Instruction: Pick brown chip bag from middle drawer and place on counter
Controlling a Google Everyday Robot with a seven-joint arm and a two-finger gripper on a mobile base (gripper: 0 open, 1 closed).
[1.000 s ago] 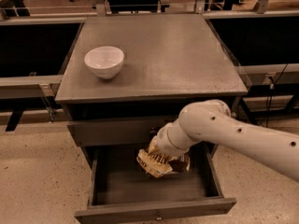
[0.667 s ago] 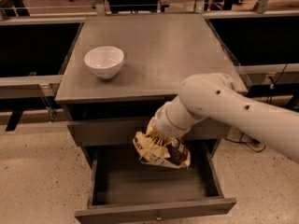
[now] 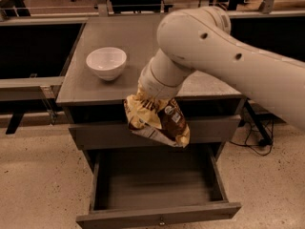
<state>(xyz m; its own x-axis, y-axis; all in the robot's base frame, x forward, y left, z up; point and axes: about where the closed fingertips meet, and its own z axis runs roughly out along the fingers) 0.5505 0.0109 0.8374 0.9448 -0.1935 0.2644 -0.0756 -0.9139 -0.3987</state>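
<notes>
Gripper at the near edge of the tabletop, jaws clamped on the top of the chip bag. The bag hangs over the open drawer. Lift until the bag's bottom corner clears the edge, then carry it far, right of the bowl. Bag is crinkly and limp. Tabletop is flat and matte. Bowl is smooth and white.

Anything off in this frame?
Nothing spilled or damaged. The bag hangs crumpled and tilted from the hand, in front of the counter edge, above the open drawer. The bowl sits upright on the counter.
</notes>
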